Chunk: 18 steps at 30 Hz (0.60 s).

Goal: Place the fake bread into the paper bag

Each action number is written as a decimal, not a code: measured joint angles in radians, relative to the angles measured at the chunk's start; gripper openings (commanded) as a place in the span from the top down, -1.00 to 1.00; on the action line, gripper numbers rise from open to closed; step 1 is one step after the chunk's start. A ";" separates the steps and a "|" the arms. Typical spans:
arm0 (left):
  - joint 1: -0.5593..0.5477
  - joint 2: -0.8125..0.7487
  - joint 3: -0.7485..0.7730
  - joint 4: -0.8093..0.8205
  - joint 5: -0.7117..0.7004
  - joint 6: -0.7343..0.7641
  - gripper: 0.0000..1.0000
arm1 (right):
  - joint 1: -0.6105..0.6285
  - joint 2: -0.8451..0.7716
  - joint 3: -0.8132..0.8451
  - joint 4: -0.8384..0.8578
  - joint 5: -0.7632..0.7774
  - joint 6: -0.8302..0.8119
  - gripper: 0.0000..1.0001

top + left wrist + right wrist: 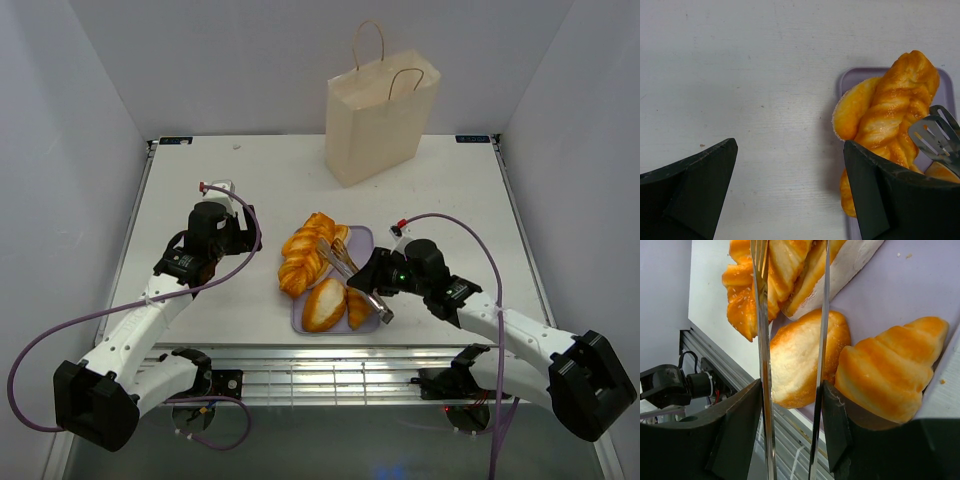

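Observation:
Several glossy golden fake breads lie on a lilac tray (362, 240): a braided loaf (300, 265), an oval roll (323, 305), a croissant (358, 307) and another piece (318, 232). The cream paper bag (378, 120) stands upright at the back of the table, apart from them. My right gripper (375, 280) is shut on metal tongs (345, 265), whose spread arms reach over the breads. In the right wrist view the gripper (791, 385) holds the tongs (761, 340) above the roll (795, 360), beside the croissant (890, 375). My left gripper (790, 145) is open and empty, left of the loaf (895, 110).
The tray (852, 80) sits near the table's front edge, with the metal rail (790, 440) just below it. White walls close in the table on the left, right and back. The left arm (205, 240) rests left of the tray.

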 measured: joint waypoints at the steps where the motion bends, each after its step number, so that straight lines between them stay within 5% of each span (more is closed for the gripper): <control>1: 0.000 0.000 0.000 0.000 0.000 0.000 -0.96 | 0.003 0.011 0.000 0.003 0.000 0.002 -0.11; 18: -0.005 -0.001 0.000 0.000 0.011 0.000 -0.96 | 0.013 0.088 0.031 0.048 -0.008 0.050 -0.10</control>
